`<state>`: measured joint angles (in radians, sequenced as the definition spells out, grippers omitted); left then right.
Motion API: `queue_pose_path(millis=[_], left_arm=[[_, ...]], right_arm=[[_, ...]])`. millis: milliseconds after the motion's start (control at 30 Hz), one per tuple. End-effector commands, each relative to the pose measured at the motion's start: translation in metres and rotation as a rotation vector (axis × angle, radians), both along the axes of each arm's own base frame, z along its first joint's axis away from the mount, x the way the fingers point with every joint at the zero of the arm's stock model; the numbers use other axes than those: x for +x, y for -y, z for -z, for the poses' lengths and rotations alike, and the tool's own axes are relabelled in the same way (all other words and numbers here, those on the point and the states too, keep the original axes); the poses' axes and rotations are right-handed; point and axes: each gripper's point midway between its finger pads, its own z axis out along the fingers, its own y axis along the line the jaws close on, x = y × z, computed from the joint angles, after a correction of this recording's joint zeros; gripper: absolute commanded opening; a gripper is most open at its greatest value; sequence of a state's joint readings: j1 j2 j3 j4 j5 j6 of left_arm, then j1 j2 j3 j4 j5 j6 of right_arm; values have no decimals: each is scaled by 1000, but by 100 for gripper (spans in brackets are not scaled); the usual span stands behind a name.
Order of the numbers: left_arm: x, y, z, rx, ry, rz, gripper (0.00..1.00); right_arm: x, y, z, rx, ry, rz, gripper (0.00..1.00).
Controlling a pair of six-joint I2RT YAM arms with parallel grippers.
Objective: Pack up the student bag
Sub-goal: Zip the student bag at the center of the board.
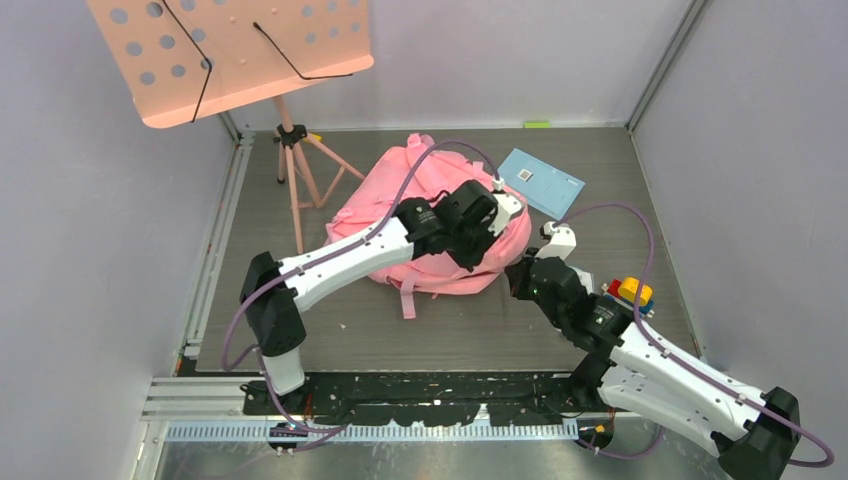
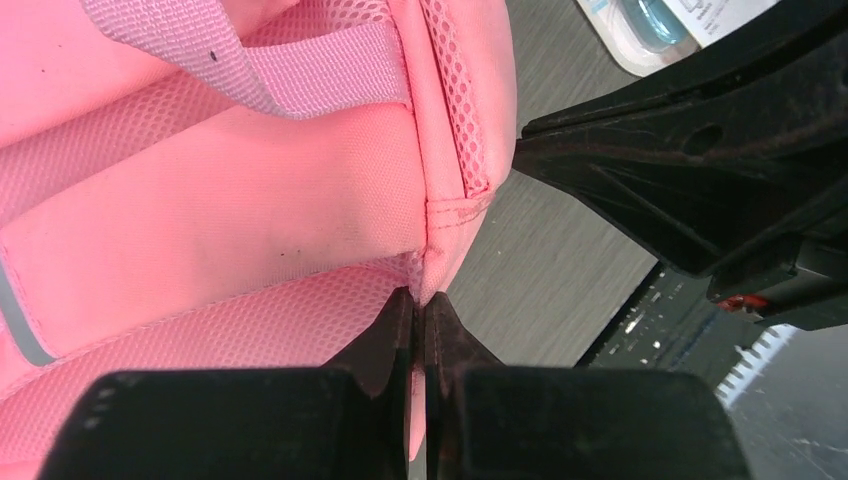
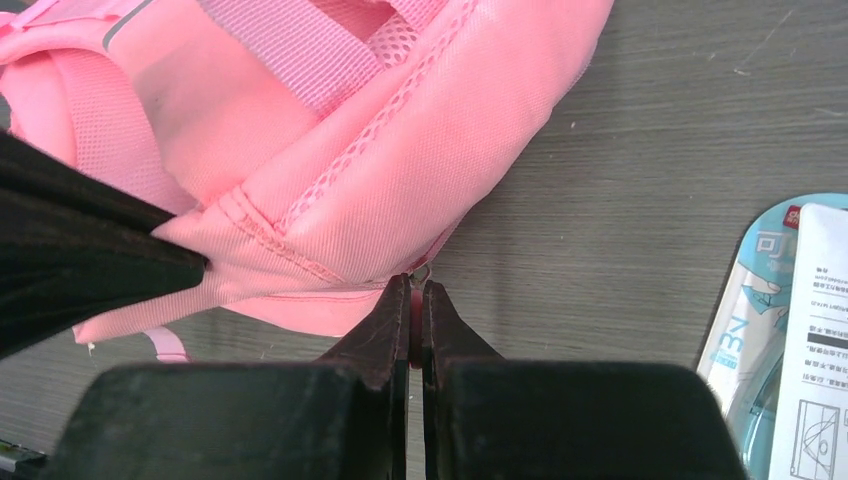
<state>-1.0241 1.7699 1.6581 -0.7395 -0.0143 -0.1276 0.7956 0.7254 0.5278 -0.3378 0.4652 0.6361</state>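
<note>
Student bag (image 1: 395,195) lies straps-up mid-bench (image 1: 450,335), its top towards the far side, with both claws clamped on its near-right edge: left claw (image 2: 420,305) on the seam (image 2: 440,215), right claw (image 3: 415,292) just beside it on what looks like a zip pull (image 3: 422,272).

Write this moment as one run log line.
bag: lying on table | left gripper: shut on bag corner seam | right gripper: shut on bag edge

No text is legible. Blister pack (image 3: 795,330) carries print on its white card, too blurred to read. Blue booklet (image 1: 541,181) bears a small square label, unreadable.
</note>
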Motion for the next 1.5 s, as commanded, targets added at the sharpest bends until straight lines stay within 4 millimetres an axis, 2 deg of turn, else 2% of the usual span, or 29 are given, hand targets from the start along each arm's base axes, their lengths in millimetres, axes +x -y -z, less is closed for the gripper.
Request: queue_pose_path(millis=[0,133,233,367,433,567,667,933,967,1033,1133,1300,1467], left_arm=[[8,4,-33,-91,-67,25,0],[12,4,-35,-101,-90,32,0],[17,3,-33,-104,-88,24,0],[26,1,-31,-111,-98,10,0],[23,0,-29,-99,-106,69,0],[7,-3,-13,-55,-179,172,0],[3,1,-3,-59,-208,190,0],[13,2,13,-17,-208,155,0],[16,2,15,-11,-207,144,0],[18,4,15,-18,-213,131,0],[16,12,13,-59,-229,141,0],[19,30,-2,-150,-233,136,0],[22,51,-14,-253,-251,136,0]], right_arm=[[1,-11,-35,25,98,-88,0],[-3,-22,-35,53,96,-149,0],[-8,-33,-45,129,130,-183,1],[-11,-37,-48,162,152,-194,1],[-12,-37,-50,165,166,-191,1],[-16,-37,-58,173,208,-197,1],[-19,-44,-60,191,224,-214,1],[-31,-69,-62,206,258,-267,1],[-31,-72,-67,219,273,-266,1],[-35,-81,-66,215,283,-285,1],[-35,-90,-54,189,278,-285,1],[-32,-108,-36,178,278,-285,1],[-29,-121,-27,179,277,-292,1]])
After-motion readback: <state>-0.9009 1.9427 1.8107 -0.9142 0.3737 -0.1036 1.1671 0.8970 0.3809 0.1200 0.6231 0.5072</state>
